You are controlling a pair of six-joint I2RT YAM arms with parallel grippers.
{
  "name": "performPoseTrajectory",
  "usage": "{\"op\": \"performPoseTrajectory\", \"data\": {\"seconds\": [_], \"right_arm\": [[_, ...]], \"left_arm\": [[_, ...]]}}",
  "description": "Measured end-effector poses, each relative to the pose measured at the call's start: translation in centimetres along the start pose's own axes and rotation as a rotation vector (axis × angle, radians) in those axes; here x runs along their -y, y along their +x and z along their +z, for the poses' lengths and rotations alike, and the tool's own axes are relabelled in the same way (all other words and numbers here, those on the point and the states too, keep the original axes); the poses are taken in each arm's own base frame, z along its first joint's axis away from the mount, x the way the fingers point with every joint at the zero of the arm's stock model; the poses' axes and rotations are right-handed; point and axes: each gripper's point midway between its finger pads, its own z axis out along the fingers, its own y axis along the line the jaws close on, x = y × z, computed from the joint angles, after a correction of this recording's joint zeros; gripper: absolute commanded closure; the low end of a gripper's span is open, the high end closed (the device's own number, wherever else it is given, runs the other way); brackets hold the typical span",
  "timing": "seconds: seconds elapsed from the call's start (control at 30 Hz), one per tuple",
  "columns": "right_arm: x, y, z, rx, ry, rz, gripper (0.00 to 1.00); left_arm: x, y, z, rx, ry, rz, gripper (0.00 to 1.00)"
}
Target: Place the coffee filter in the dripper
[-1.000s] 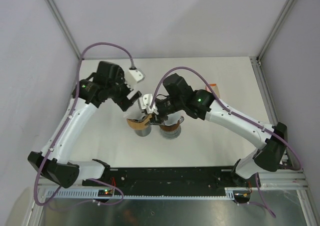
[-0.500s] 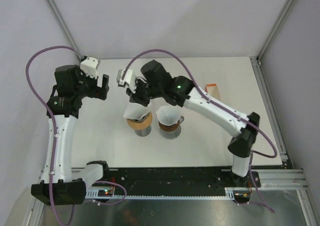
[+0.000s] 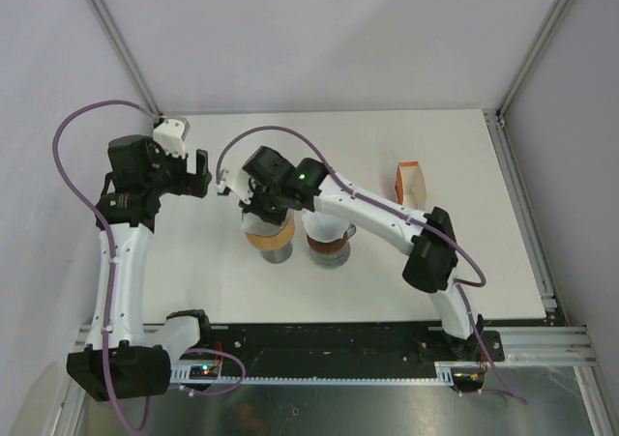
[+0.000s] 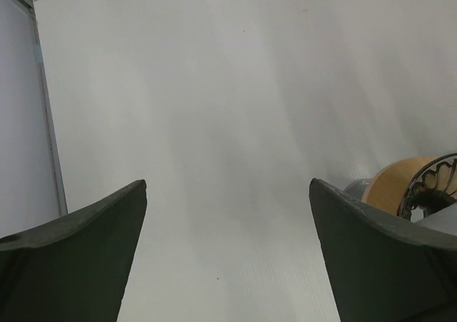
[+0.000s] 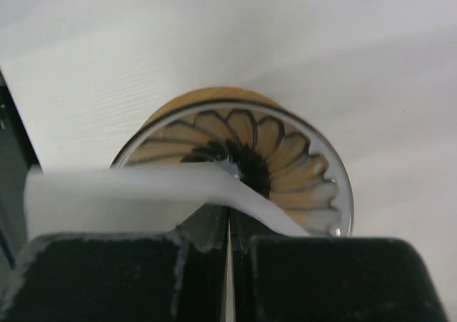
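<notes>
The glass dripper (image 5: 285, 158) with dark ribs and a wooden collar stands on a grey base just left of the table's middle (image 3: 271, 241). My right gripper (image 5: 228, 218) hangs right over it, shut on a white coffee filter (image 5: 128, 197). The paper bends across the dripper's near rim, to the left of the jaws. In the top view the right gripper (image 3: 253, 204) covers most of the filter. My left gripper (image 3: 198, 173) is off to the left, open and empty (image 4: 228, 186). The dripper's edge (image 4: 418, 186) shows past its right finger.
A second dripper (image 3: 331, 241) with white paper in it stands right beside the first, partly under the right arm. A small orange-and-white box (image 3: 411, 180) lies at the back right. The enclosure walls and frame posts close the table's far side.
The left arm has drawn back from the drippers to the left, its gripper wide open. The right gripper has shut on the filter and moved left, over the left dripper.
</notes>
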Motion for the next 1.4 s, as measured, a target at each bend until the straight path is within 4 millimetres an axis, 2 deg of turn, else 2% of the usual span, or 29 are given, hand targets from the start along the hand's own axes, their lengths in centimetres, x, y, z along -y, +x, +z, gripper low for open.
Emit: {"op": "performPoseTrajectory", "data": {"seconds": [0.1, 0.17, 0.23, 0.63, 0.8, 1.03, 1.4], "right_arm": [[0.1, 0.5, 2.0, -0.037, -0.003, 0.001, 1.0], [-0.1, 1.6, 3.5, -0.082, -0.014, 0.004, 1.0], [-0.2, 2.2, 4.2, -0.105, -0.024, 0.009, 1.0], [0.0, 2.3, 4.1, -0.13, -0.01, 0.026, 1.0], [-0.1, 2.2, 4.1, -0.13, -0.008, 0.032, 0.88], [-0.5, 1.6, 3.7, -0.113, -0.007, 0.024, 0.79], [-0.1, -0.4, 0.9, -0.048, 0.021, 0.014, 0.7]], "left_arm": [[0.0, -0.4, -0.2, 0.017, 0.001, 0.004, 0.0], [0.0, -0.5, -0.3, 0.022, 0.0, 0.006, 0.0], [0.0, -0.5, -0.3, 0.024, -0.001, 0.006, 0.0], [0.5, -0.1, 0.0, 0.017, 0.025, 0.002, 0.0], [0.7, -0.1, 0.0, 0.019, 0.038, 0.001, 0.0], [1.0, -0.1, 0.1, 0.021, 0.054, 0.001, 0.0], [1.0, -0.1, 0.1, 0.022, 0.056, 0.002, 0.0]]}}
